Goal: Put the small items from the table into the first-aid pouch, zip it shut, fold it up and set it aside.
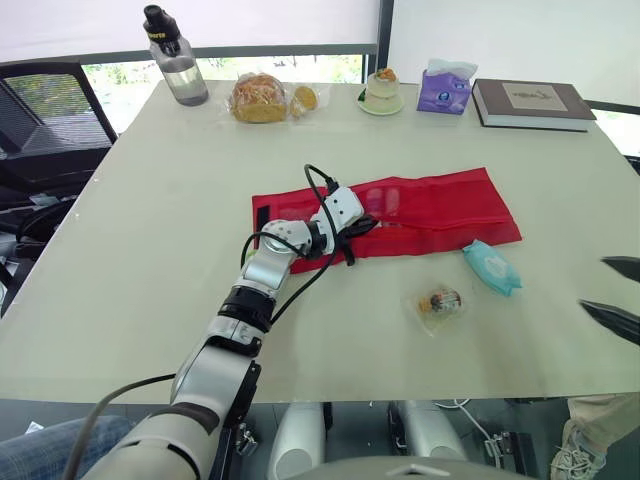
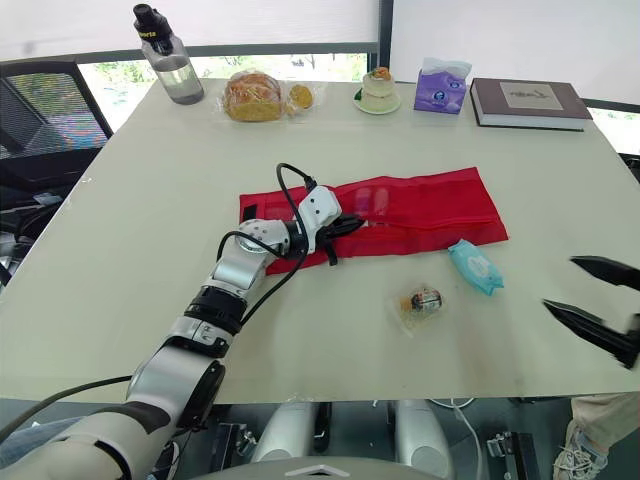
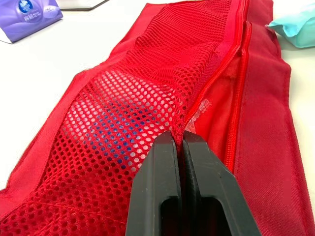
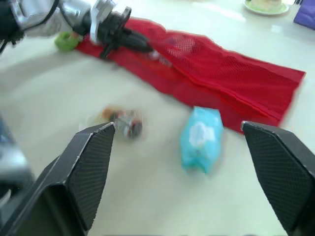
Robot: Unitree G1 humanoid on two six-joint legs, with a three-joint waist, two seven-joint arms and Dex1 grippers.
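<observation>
**Red pouch pinched at its mesh edge, two items loose**

Pale and smooth, the desk (image 1: 150, 250) carries one red fabric pouch (image 1: 440, 205), unfolded into a long flat strip near its middle. The left gripper (image 1: 368, 226) is closed on it, with its two black fingers (image 3: 162, 167) pressed together on the mesh edge beside the zipper. Near the desk's right edge, the right gripper (image 2: 562, 284) hangs with its jaws spread wide, holding nothing.

Two small items lie loose just in front of the pouch. One is a soft teal wipes packet (image 1: 490, 266), the other a round object in a crinkled clear wrapper (image 1: 438, 302).

Five things line the far edge:
- a clear water bottle (image 1: 177, 60)
- bagged bread (image 1: 258, 98)
- a little cake on a plate (image 1: 381, 92)
- a purple tissue pack (image 1: 445, 88)
- a dark hardback book (image 1: 530, 103)

From the head, the pouch's mesh reads as a paler red panel. The left wrist view resolves its round holes, something blue beneath them, and the zipper's fine teeth.
</observation>
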